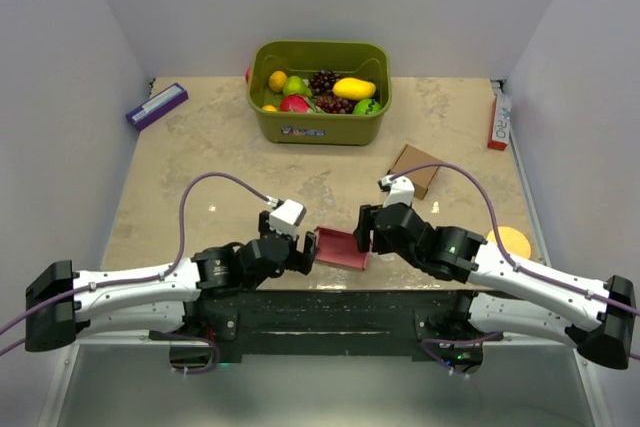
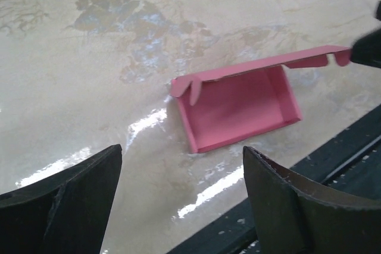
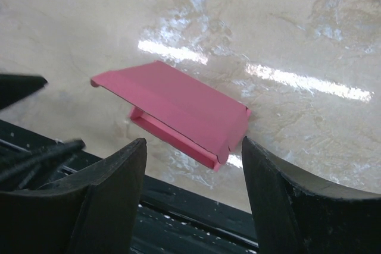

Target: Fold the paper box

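Two robot arms face off over a pink paper box (image 1: 341, 249) lying at the near edge of a marbled counter (image 1: 200, 147), about midway btwn the arm bases. The box sits as a shallow tray w/ its lid tilted up over it, half open, small tabs hanging from the lid's edge.

The left end effector (image 1: 312, 247) is just beside the box on its left. In the left wrist view its jaws (image 2: 180, 165) are spread wide & hold nothing, and the box (image 2: 238, 108) lies ahead of them, apart from both fingers.

The right end effector (image 1: 366, 232) is on the other side. In its wrist view the jaws (image 3: 193, 150) are also wide, framing the near corner of the box (image 3: 178, 108). A dark fingertip sits at the lid's far tab in the left wrist view; contact can't be told.

Toward the back: a green bin (image 1: 320, 127) of fruit, a brown cardboard box (image 1: 420, 169), a purple pack (image 1: 157, 105) at left, a red & white pack (image 1: 498, 119) at right. A yellow disc (image 1: 513, 240) lies by the right arm.
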Robot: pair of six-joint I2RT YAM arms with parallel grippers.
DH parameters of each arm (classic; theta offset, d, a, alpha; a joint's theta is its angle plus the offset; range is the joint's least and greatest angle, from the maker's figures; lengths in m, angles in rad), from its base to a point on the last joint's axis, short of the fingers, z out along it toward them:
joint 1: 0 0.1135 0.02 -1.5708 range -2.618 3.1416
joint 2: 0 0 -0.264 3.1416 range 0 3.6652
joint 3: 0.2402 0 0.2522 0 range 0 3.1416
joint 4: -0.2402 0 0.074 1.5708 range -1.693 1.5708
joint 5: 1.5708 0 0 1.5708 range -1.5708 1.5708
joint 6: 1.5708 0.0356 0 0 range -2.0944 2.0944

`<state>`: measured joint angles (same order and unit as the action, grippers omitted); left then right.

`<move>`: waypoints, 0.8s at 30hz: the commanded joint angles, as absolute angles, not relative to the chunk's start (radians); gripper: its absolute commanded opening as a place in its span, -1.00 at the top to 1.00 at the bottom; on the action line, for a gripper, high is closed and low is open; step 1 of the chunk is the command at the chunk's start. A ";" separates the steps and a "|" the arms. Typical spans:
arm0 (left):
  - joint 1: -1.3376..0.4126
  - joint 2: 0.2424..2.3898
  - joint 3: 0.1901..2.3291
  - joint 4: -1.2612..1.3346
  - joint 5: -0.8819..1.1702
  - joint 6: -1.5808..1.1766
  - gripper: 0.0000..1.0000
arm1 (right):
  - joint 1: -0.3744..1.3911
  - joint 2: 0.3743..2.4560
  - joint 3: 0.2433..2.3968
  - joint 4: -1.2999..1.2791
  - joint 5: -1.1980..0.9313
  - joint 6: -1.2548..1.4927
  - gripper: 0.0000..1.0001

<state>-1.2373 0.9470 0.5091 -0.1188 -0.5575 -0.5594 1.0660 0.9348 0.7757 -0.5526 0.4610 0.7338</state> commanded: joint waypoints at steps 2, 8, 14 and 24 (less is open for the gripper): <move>-1.152 0.980 0.541 -0.078 -0.448 -0.425 -0.73 | 1.075 0.908 0.732 -0.569 0.465 0.713 -0.34; -1.121 1.058 0.580 -0.015 -0.407 -0.351 -0.68 | 1.092 0.956 0.721 -0.565 0.476 0.715 -0.31; -1.108 1.127 0.597 0.060 -0.403 -0.327 -0.56 | 1.098 1.003 0.703 -0.545 0.497 0.726 -0.27; -1.083 1.206 0.614 0.104 -0.397 -0.291 -0.34 | 1.103 1.080 0.695 -0.503 0.549 0.752 -0.04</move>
